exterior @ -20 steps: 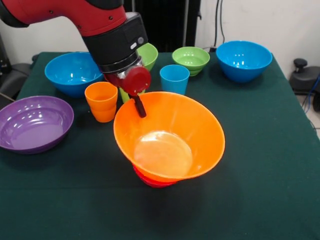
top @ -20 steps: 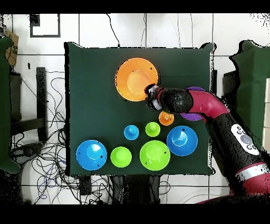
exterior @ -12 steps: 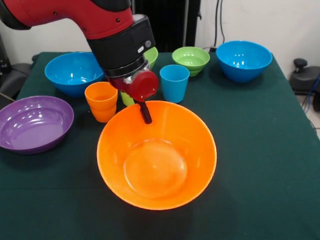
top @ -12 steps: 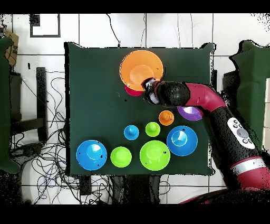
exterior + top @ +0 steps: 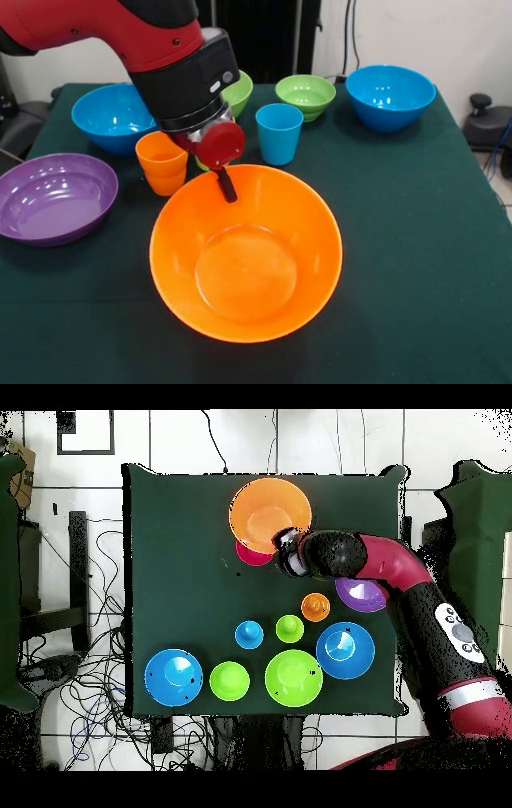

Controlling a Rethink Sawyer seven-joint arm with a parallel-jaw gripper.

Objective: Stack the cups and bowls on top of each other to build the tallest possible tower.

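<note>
Gripper (image 5: 227,189) of mine pinching the far rim of the big orange bowl (image 5: 248,264), bowl raised above the green cloth, small red bowl (image 5: 250,554) peeking beside it from overhead, orange cup (image 5: 162,162), blue cup (image 5: 279,133) and purple bowl (image 5: 52,198) apart

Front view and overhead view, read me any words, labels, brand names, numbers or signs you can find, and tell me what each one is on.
None can be read.
The bowls and cups, such as the big orange bowl and the blue cup, are plain, unmarked plastic.
The arm's black wrist has a small light mark, too small to read.
The green tablecloth carries no print.
</note>
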